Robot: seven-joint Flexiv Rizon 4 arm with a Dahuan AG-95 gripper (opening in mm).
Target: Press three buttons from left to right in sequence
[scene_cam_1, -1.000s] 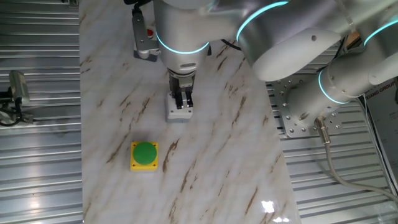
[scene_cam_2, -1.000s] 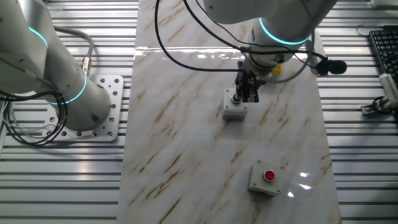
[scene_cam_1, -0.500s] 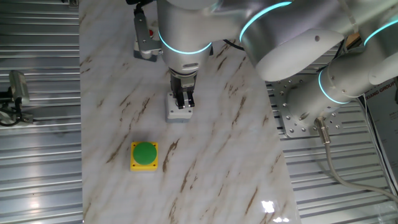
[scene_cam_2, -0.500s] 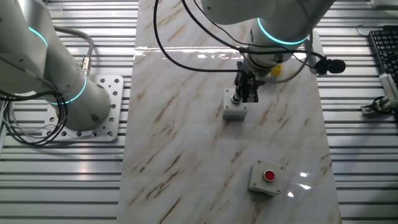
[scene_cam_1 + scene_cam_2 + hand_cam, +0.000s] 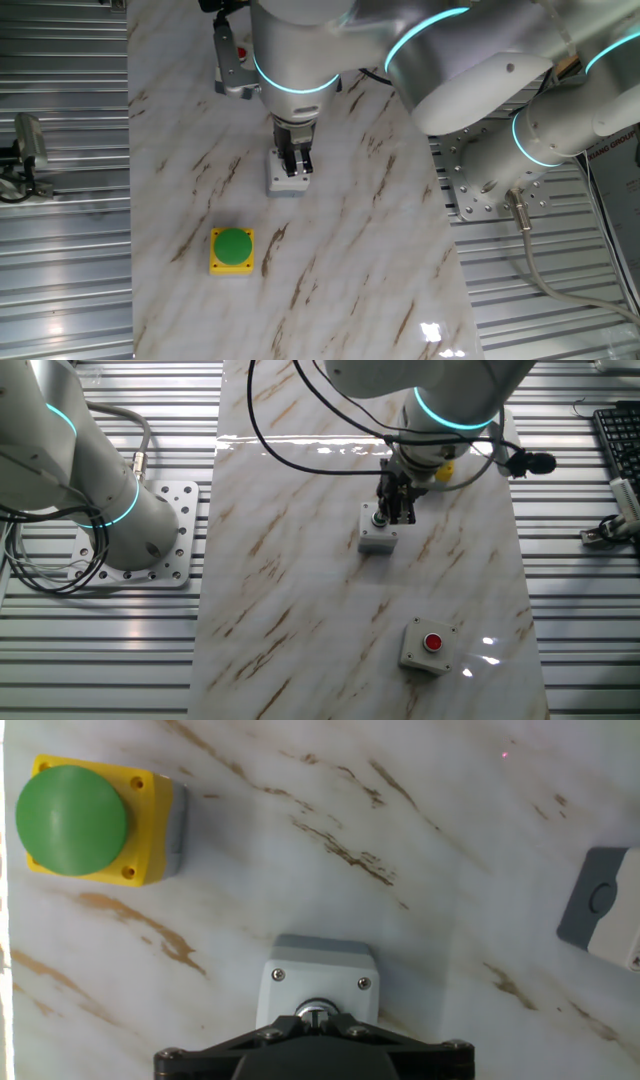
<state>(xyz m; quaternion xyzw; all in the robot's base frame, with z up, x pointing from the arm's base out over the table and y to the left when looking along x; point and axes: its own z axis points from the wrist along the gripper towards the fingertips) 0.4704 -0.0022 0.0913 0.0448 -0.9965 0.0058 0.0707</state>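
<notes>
Three buttons sit on the marble table. The middle grey box [image 5: 285,181] [image 5: 377,539] [image 5: 318,978] lies right under my gripper [image 5: 294,166] [image 5: 397,516] [image 5: 315,1018]. The fingertips meet over its small button [image 5: 315,1009] and hide most of it; whether they touch it I cannot tell. The grey box with the red button [image 5: 427,644] stands apart near the table's front in the other fixed view, and its corner [image 5: 603,908] shows at the right in the hand view. The yellow box with the green dome [image 5: 232,248] [image 5: 92,818] stands on the other side.
The marble tabletop [image 5: 360,250] is flanked by ribbed metal surfaces [image 5: 60,250]. The arm's base plate [image 5: 165,550] and cables lie beside the table. A keyboard [image 5: 618,440] sits at the far right edge of the other fixed view.
</notes>
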